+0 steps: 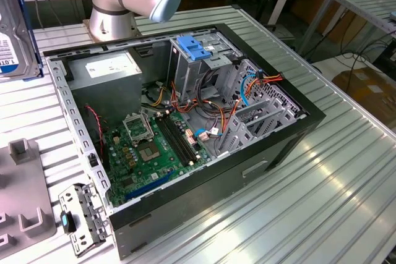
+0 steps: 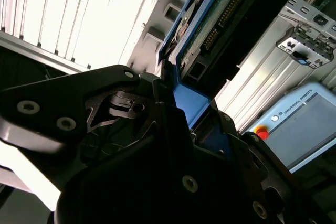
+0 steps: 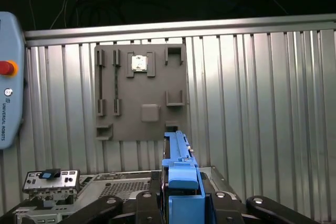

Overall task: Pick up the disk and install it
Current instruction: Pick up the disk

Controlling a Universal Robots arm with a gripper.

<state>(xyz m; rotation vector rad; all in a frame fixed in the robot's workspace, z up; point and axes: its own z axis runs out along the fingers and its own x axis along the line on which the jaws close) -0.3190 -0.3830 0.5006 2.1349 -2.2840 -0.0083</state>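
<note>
First wrist view: gripper [image 3: 182, 203] clamped tight on the disk [image 3: 177, 153] by its blue frame, disk standing on edge; exterior view puts it beside the computer case [image 1: 210, 199], on the exterior view's left

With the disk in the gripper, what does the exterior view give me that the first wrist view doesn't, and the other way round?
Exterior view: the inside of the open computer case, with its green motherboard, grey power supply and light-blue latch, plus the arm's base. First wrist view: the teach pendant with its red button, and the gripper shut on the disk's blue carrier. Both: the disk, the grey fixture plate, the small metal bracket with a blue clip, and the ribbed table.
</note>
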